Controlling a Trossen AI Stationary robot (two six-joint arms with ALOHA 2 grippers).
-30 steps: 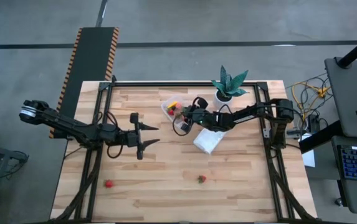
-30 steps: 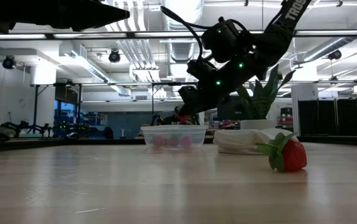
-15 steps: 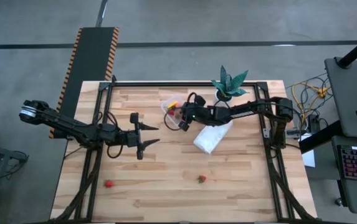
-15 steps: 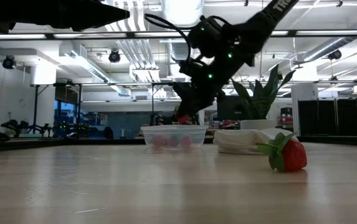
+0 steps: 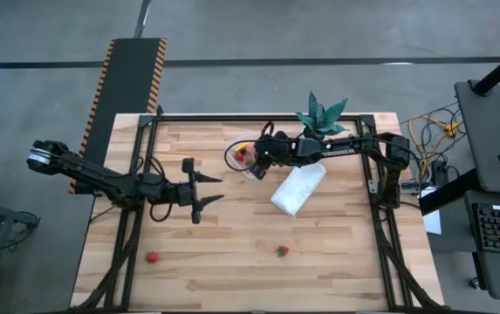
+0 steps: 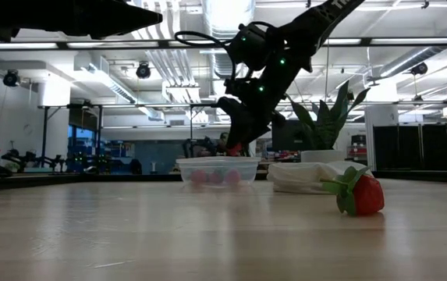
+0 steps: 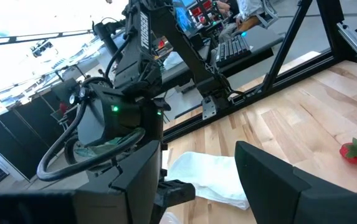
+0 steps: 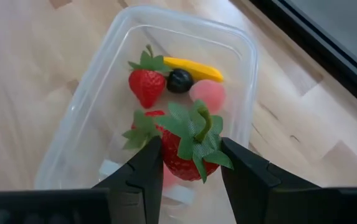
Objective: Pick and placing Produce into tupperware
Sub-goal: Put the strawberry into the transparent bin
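Hovering a strawberry (image 8: 187, 149) over the tupperware (image 8: 243, 68), we have kept it there for the past second.

Our right gripper (image 8: 189, 165) is clamped on the berry, its green top facing the wrist camera and its long axis running down toward the tub's floor, where other produce lies; release looks next. Our left gripper (image 5: 208, 190) waits spread apart, well away. Two strawberries remain on the table (image 5: 215, 262).

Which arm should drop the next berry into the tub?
Right. Its gripper already holds a strawberry above the tub; the left gripper hangs open and empty, away from it.
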